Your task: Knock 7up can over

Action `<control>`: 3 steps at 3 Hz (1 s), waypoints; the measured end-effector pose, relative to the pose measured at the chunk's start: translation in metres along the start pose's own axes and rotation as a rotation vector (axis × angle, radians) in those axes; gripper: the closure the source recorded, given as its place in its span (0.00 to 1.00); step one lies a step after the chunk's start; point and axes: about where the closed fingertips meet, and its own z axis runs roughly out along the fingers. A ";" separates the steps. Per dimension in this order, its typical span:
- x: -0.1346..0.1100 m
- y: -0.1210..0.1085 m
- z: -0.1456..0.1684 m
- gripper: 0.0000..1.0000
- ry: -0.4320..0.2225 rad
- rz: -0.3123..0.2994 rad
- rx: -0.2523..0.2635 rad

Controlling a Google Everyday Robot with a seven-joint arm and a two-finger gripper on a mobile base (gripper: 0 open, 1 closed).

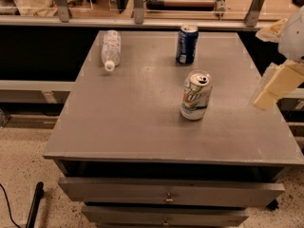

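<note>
The 7up can (195, 95) stands upright on the grey table (133, 127), right of the middle; it is silvery-white with a green band, a green-red logo and a silver top. My gripper (277, 85) is a cream-coloured shape at the right edge of the camera view, above the table's right side. It is to the right of the can and apart from it.
A dark blue can (186, 43) stands upright near the table's back edge. A clear plastic bottle (110, 49) lies on its side at the back left. Drawers (168, 194) sit below the tabletop. A rail with metal posts (137, 4) runs behind the table.
</note>
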 end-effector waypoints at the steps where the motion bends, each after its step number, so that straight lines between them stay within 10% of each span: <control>1: -0.003 -0.020 0.014 0.00 -0.158 0.027 0.036; 3: -0.028 -0.033 0.054 0.00 -0.490 0.098 -0.061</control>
